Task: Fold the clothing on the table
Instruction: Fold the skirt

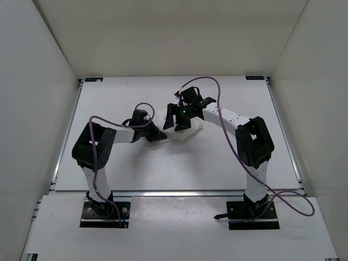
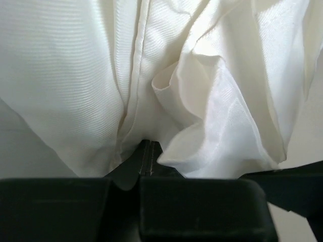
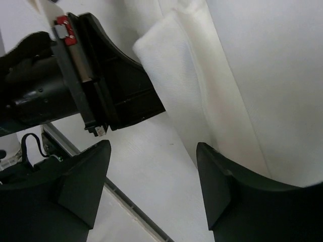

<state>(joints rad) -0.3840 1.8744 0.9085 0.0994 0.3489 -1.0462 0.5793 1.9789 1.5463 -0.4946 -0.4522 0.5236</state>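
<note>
- The left end effector (image 2: 146, 160) was pinched narrow on the clothing (image 2: 212, 96). The bunched folds fanned from its tips toward 12 o'clock in the left wrist view.
- The right end effector (image 3: 154, 174) stood wide, its fingers (image 3: 81, 181) apart and gripping nothing. A folded fabric edge lay just beyond, toward 12 o'clock.
- Overhead, the right end effector sat near the left one, at about its 1 o'clock, by the middle of the tabletop (image 1: 136, 168).
- White on white, the clothing seemed heaped between them, its outline hard to trace.

Left fingers (image 3: 121, 85) close before right fingers (image 3: 242, 201)
</note>
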